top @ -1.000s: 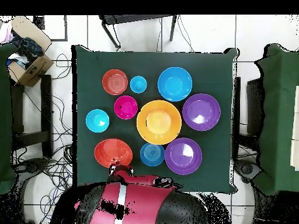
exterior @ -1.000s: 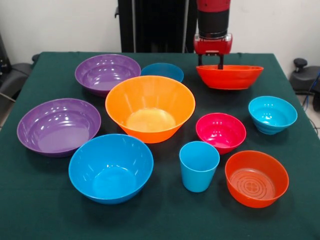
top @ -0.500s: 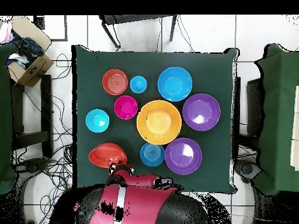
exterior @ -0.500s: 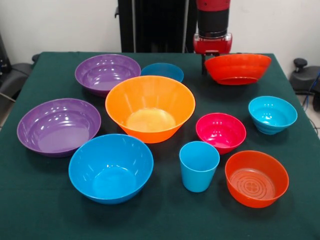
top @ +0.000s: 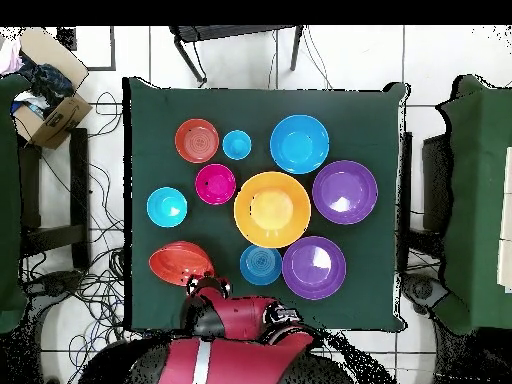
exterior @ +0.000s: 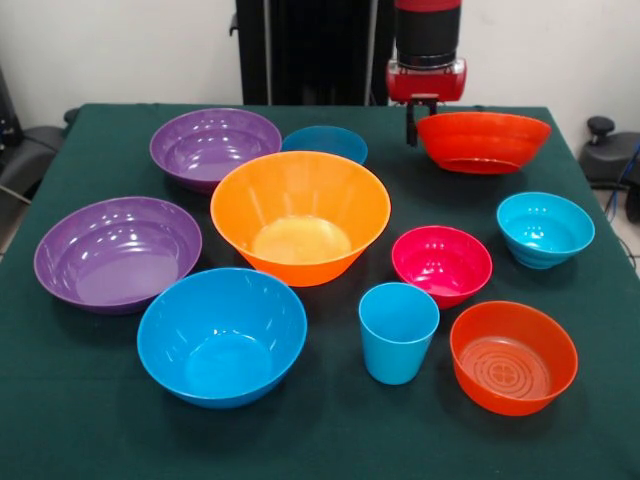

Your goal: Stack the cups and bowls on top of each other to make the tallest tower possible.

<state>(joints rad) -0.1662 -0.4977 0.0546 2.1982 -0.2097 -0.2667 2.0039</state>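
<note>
The upright arm's hand [exterior: 412, 122] grips the red-orange bowl [exterior: 484, 141] by its rim, raised and tilted.

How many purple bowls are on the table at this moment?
2. One purple bowl sits at the far left beside the small dark blue bowl; the other purple bowl sits nearer the camera, left of the orange bowl. None seems hidden.

1. No text, label, brand, number or sign can be read in either view.
2. The bowls, the cup and the green worktop [exterior: 90, 420] carry no lettering that shows.
3. The cardboard box [top: 45, 105] beside the worktop shows no legible marking.
</note>
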